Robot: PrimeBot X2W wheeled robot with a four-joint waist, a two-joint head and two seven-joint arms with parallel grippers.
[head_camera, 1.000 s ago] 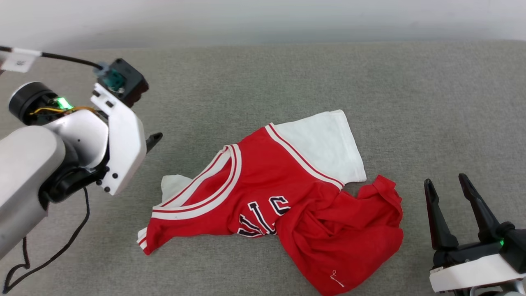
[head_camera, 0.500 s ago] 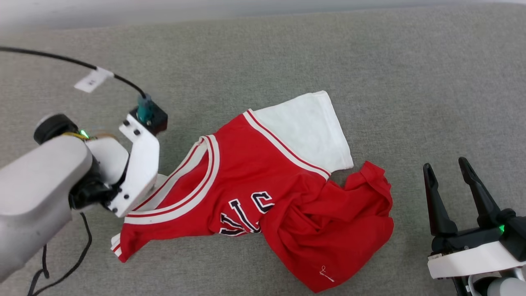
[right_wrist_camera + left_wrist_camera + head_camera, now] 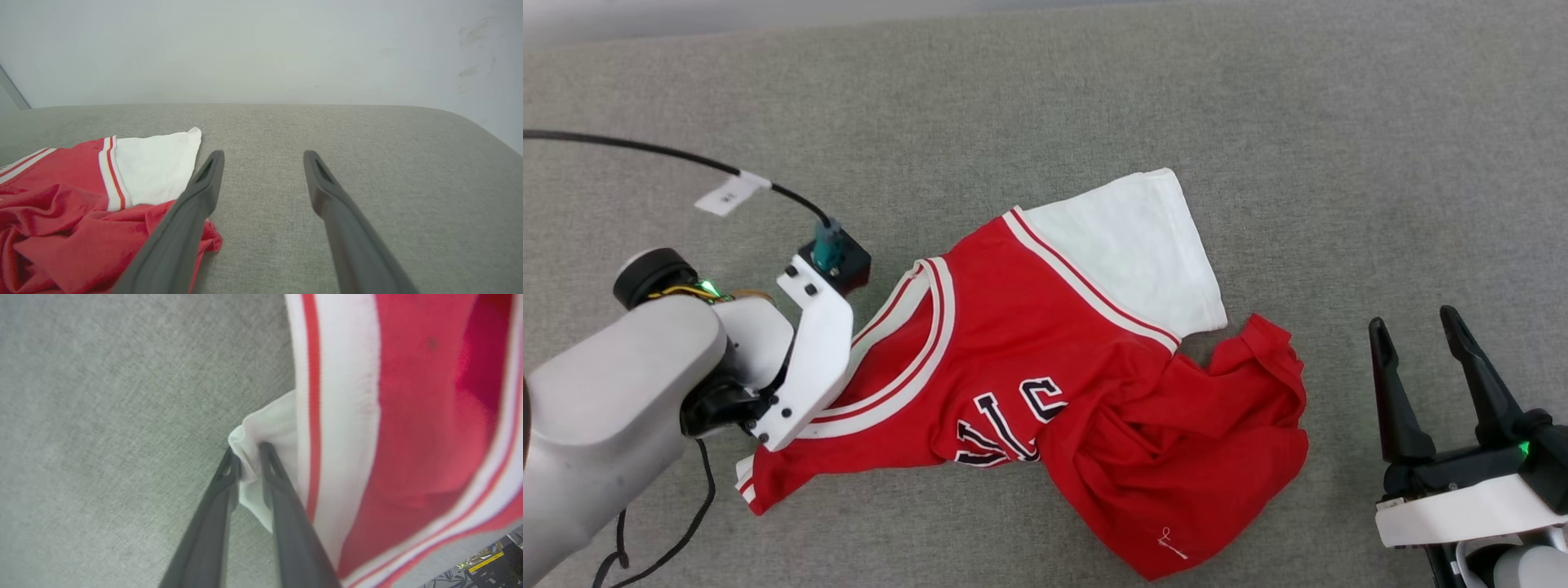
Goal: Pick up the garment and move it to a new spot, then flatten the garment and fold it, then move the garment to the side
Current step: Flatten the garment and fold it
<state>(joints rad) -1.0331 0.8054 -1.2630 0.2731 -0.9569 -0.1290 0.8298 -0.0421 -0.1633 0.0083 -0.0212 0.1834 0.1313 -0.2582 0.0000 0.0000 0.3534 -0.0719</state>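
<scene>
The garment (image 3: 1045, 359), a red jersey with white sleeves, striped trim and black-and-white lettering, lies crumpled on the grey cloth surface (image 3: 1258, 147). Its lower half is bunched toward the right. In the left wrist view my left gripper (image 3: 247, 451) is shut on a fold of the white left sleeve (image 3: 265, 420), beside the striped collar trim (image 3: 339, 396). In the head view my left wrist (image 3: 809, 359) covers that sleeve and hides the fingers. My right gripper (image 3: 1413, 322) stands open to the right of the garment's red hem, apart from it, with nothing between its fingers (image 3: 204, 183).
A black cable (image 3: 645, 151) with a white tag (image 3: 731, 193) runs from the left wrist across the surface. A pale wall (image 3: 261, 49) rises behind the surface, whose far right corner (image 3: 482, 126) is rounded. Bare grey cloth lies right of the garment.
My left arm has come down from beside the garment onto its left sleeve and collar edge. The head camera has tilted, shifting the whole picture. The right gripper stays open.
</scene>
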